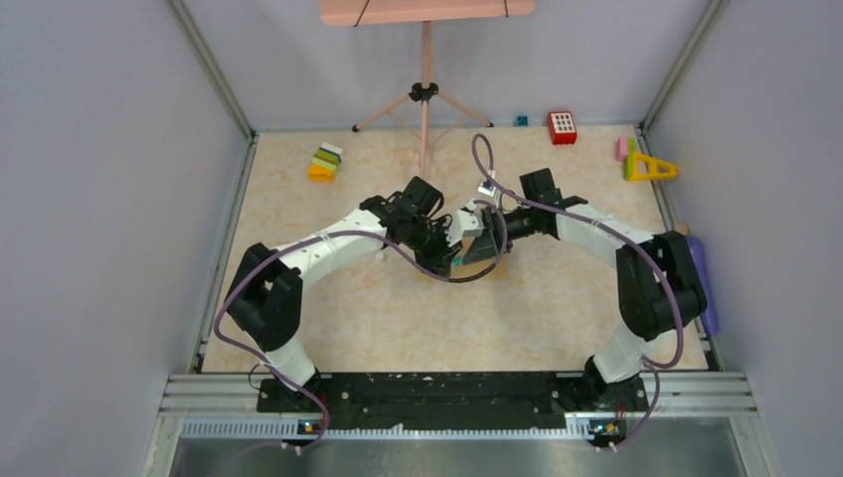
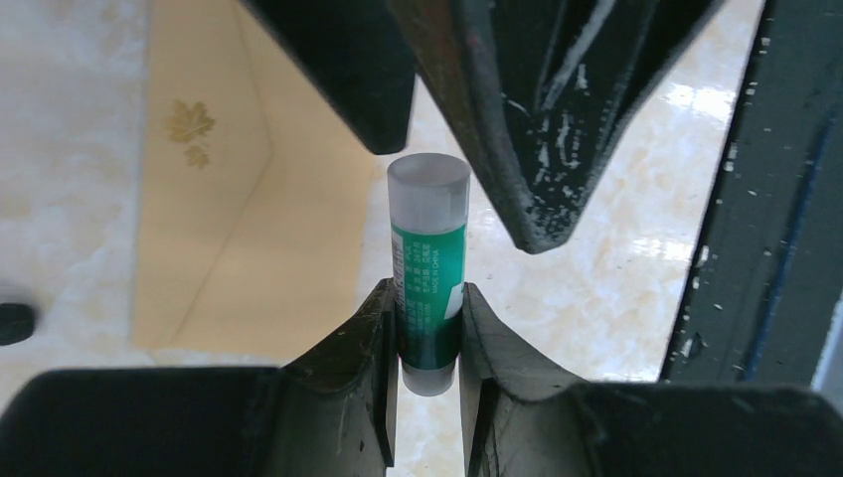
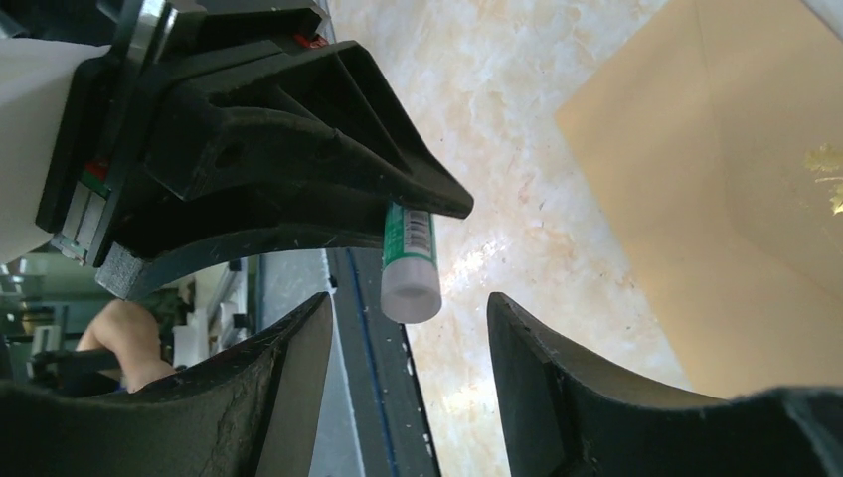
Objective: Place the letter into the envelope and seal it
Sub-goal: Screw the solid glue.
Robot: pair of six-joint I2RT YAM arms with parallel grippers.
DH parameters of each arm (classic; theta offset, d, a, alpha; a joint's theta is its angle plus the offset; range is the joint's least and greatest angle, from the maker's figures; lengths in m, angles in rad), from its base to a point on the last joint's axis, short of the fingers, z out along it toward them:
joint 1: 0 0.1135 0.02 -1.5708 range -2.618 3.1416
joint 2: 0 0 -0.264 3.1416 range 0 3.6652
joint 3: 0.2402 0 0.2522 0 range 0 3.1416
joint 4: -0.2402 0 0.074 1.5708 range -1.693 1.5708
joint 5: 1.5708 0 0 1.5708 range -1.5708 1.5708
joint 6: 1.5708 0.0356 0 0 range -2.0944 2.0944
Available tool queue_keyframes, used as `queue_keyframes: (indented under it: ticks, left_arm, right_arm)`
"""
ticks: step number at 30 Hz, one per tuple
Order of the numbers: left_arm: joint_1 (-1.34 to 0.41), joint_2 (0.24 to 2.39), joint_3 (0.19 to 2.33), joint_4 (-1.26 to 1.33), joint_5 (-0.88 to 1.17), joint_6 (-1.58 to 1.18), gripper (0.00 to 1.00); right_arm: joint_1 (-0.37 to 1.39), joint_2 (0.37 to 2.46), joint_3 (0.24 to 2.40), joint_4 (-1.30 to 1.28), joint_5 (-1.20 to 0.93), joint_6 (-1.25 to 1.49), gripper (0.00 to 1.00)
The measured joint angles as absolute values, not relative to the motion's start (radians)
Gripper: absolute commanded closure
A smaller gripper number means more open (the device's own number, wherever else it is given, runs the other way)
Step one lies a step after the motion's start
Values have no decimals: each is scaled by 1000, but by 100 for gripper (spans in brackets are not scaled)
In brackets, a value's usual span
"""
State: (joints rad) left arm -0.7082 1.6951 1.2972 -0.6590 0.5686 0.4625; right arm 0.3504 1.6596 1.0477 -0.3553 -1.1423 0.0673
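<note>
My left gripper (image 2: 429, 298) is shut on the body of a green glue stick (image 2: 429, 248), held above the table. The stick's frosted cap (image 3: 410, 290) points at my right gripper (image 3: 408, 303). That gripper is open, its jaws standing on either side of the cap without touching it. Both grippers meet at mid-table, left (image 1: 449, 235) and right (image 1: 485, 231). Below them the brown envelope (image 2: 229, 229) lies flat with its flap side up and a small gold leaf mark (image 2: 191, 127) on it; it is also seen in the right wrist view (image 3: 756, 199). The letter is out of view.
Toys stand along the back: stacked coloured blocks (image 1: 325, 162), a red block (image 1: 563, 127), a yellow triangle (image 1: 651, 167). A pink tripod (image 1: 424, 94) stands at the back centre. A purple object (image 1: 702, 278) lies at the right edge.
</note>
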Motion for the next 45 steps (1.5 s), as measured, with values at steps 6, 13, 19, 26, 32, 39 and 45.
queue_keyframes:
  ticks: [6,13,19,26,32,39,45]
  left_arm:
    - [-723,1692,1285,-620,473,451,100]
    - [-747,1692,1281,-617,424,451,100]
    - [-754,1692,1280,-612,401,453,100]
    - [-762,1692,1280,-610,375,456,100]
    - [-770,1693,1280,-605,356,457,100]
    - [-772,1693,1280,-604,349,459,100]
    - [-772,1693,1280,-605,351,459,100]
  right_arm:
    - [350,1693,1048,-321,-1142,162,47]
    - [332,1742,1049,-292,-1150,231,56]
    - [317,1745,1049,-276,-1153,257,62]
    - [316,1745,1049,-268,-1161,279,64]
    - [316,1745,1049,-252,-1173,294,70]
    - [316,1746,1049,-250,-1174,297,76]
    - [316,1746,1049,-255,-1174,278,76]
